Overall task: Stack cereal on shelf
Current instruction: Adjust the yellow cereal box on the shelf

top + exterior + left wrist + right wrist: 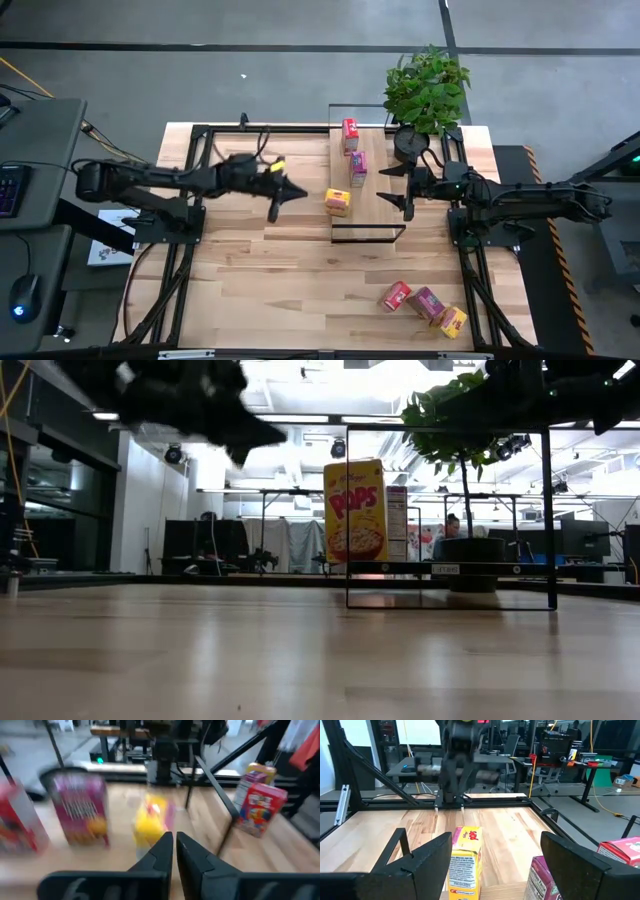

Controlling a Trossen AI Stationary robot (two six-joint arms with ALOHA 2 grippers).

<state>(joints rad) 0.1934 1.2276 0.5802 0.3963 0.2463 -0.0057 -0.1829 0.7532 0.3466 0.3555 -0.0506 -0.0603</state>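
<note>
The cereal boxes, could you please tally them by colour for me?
Red cereal boxes: 2
Pink-purple cereal boxes: 2
Yellow cereal boxes: 2
Total: 6

A yellow cereal box (354, 510) stands upright inside the shelf frame (548, 520). A potted plant (462, 500) stands behind. A dark gripper (235, 430) hangs above.

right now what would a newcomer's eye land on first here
Probably the shelf mid-table, where a red cereal box, a pink-purple one and a yellow Pops box stand in a row. The shut left gripper and open right gripper flank it, empty; three more boxes lie near the table's front right.
</note>
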